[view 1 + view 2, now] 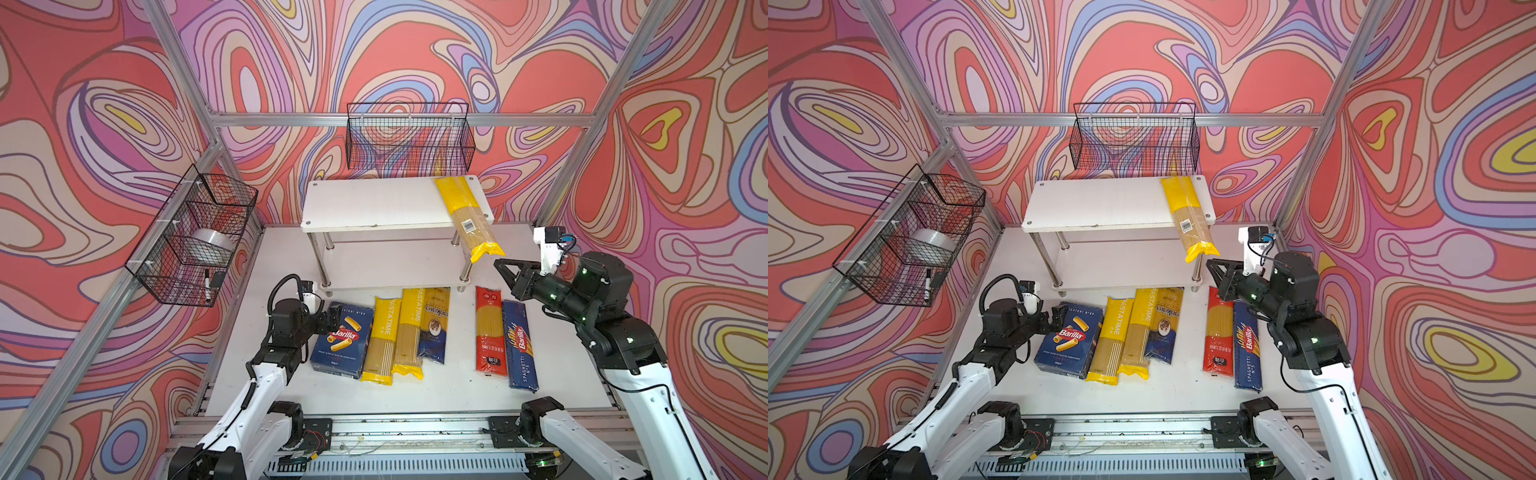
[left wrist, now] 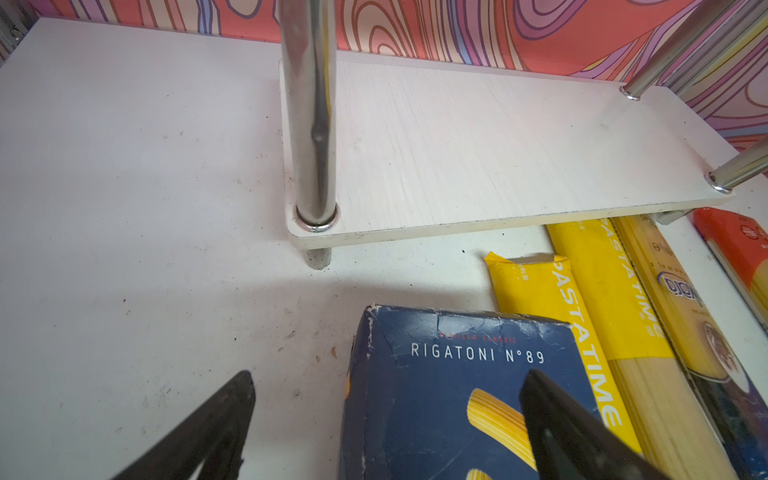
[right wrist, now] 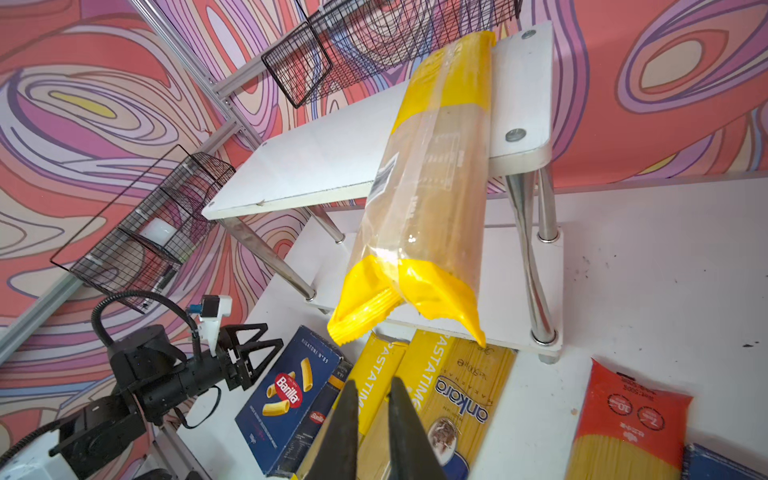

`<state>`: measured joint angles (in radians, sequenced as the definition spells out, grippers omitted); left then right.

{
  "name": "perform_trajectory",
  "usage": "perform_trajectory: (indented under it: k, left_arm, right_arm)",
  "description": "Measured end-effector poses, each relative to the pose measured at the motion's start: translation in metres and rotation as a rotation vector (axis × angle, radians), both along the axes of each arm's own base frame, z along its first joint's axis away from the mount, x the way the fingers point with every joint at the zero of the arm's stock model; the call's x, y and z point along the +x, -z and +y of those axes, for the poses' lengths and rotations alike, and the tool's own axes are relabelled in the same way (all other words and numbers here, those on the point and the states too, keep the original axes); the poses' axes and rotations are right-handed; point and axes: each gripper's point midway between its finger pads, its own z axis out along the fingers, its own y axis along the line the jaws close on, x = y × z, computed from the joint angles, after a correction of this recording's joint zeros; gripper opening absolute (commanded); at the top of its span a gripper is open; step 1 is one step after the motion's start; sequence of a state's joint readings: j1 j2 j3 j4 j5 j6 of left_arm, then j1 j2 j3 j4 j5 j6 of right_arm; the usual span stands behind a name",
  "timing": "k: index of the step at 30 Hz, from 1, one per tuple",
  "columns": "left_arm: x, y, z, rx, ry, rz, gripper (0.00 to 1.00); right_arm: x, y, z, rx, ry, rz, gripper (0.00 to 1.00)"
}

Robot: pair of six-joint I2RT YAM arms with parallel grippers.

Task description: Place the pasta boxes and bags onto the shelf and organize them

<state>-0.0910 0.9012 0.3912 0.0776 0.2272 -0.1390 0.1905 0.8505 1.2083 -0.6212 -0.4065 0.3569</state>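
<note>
— On shelf (image 1: pixel 365 203) top, three-o'clock end, yellow bag (image 1: pixel 464 212) lay overhanging toward six.
— Jaws?
— Were pressed together, empty, on right gripper (image 1: pixel 498 263); stood spread, straddling rigatoni box (image 2: pixel 436 415) edge, on left gripper (image 2: pixel 389 374).

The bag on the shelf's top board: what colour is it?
Bag: yellow ends, clear middle; clearest in the right wrist view.

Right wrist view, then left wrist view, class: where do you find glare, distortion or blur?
Right wrist view: a glare spot on the yellow-and-clear spaghetti bag; the chrome legs of the white two-tier shelf bow, lens distortion. Left wrist view: the near chrome tube leg carries streaky reflections; the black left gripper looks soft-edged.
</note>
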Motion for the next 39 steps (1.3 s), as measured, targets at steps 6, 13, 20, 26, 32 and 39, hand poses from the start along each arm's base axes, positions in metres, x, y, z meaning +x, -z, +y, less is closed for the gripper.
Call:
perform_trajectory:
  k: [6,13,20,26,32,39]
  left_arm:
    - [0.000,0.001,0.000,0.000,0.000,0.003,1.00]
    - [0.000,0.001,0.000,0.000,0.000,0.003,1.00]
    - [0.000,0.001,0.000,0.000,0.000,0.003,1.00]
    - [0.000,0.001,0.000,0.000,0.000,0.003,1.00]
    - [0.000,0.001,0.000,0.000,-0.001,0.003,1.00]
    - [0.000,0.001,0.000,0.000,-0.001,0.003,1.00]
  right_arm:
    - [0.010,-0.009,0.003,0.032,-0.003,-0.036,0.12]
    - [0.029,0.002,0.011,0.037,-0.028,0.001,0.12]
    - [0.034,0.000,0.015,0.046,-0.045,-0.010,0.12]
    - [0.042,0.003,0.027,0.063,-0.073,-0.015,0.12]
    - [0.047,0.012,0.049,0.045,-0.110,-0.003,0.11]
    - [0.059,0.016,0.063,0.009,-0.108,-0.016,0.10]
